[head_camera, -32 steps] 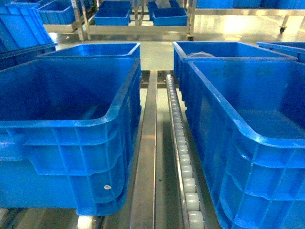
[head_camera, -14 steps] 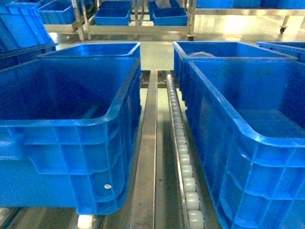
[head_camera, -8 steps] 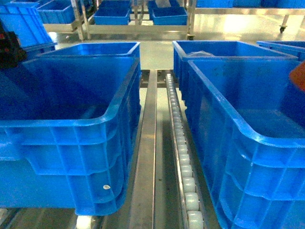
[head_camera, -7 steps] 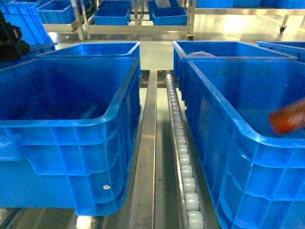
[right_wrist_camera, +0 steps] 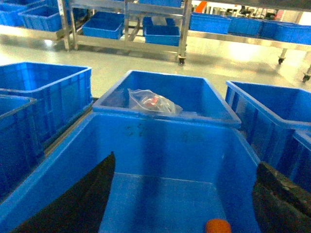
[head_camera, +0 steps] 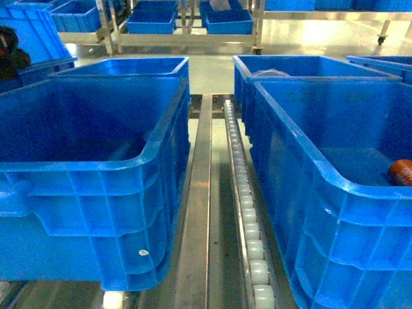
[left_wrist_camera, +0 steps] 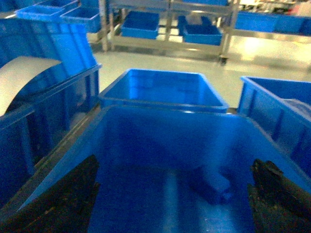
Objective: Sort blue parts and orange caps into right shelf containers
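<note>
An orange can lies on the floor of the near right blue crate, by its right wall. In the right wrist view the same orange can sits low between the wide-apart fingers of my right gripper, which hangs open and empty above that blue crate. My left gripper is open over the near left crate, where a blurred blue part rests on the floor. In the head view only a dark bit of the left arm shows at the far left.
Behind each near crate stands another blue crate; the back right one holds a clear plastic bag with something red inside. A metal rail and a white roller track run between the rows. More crates sit on metal racks beyond the aisle.
An orange can came in blurred from the right, dropped, and now lies still in the near right crate. The left arm appeared at the far left edge of the head view.
</note>
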You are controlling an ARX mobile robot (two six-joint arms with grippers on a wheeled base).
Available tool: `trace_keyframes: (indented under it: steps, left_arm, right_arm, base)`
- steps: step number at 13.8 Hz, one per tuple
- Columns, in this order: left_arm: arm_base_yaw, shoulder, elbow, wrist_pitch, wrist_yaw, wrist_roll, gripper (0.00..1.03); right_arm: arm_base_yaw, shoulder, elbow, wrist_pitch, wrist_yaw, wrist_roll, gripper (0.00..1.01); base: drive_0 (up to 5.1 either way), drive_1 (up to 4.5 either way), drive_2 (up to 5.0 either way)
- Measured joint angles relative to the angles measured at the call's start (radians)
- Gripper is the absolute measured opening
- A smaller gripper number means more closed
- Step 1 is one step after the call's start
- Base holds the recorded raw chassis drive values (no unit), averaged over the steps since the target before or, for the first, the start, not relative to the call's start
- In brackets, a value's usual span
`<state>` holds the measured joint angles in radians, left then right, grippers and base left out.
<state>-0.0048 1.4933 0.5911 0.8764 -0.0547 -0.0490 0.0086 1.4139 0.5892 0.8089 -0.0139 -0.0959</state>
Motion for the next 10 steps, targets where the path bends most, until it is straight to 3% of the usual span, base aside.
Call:
trace_keyframes:
  steps: [1, 3, 7, 10]
  left_arm:
    - [0.001, -0.034, -0.063, 0.062, 0.045, 0.019, 0.79]
    - [0.001, -0.134, -0.201, 0.084, 0.051, 0.031, 0.53]
    - [0.001, -0.311, -0.366, 0.070, 0.051, 0.031, 0.02]
    - [0.001, -0.465, -0.458, 0.006, 0.051, 0.032, 0.02]
  right_arm:
    - [-0.003, -0.032, -0.065, 0.058, 0.009, 0.040, 0.79]
    - [-0.003, -0.130, -0.203, 0.083, 0.011, 0.075, 0.52]
    - [-0.003, -0.296, -0.365, 0.079, 0.011, 0.080, 0.01]
    - [-0.003, -0.443, -0.457, 0.018, 0.011, 0.082, 0.02]
  base:
    - [0.0, 0.00, 0.0]
    - [0.0, 0.00, 0.0]
    - [0.0, 0.00, 0.0]
    - [0.0, 0.00, 0.0]
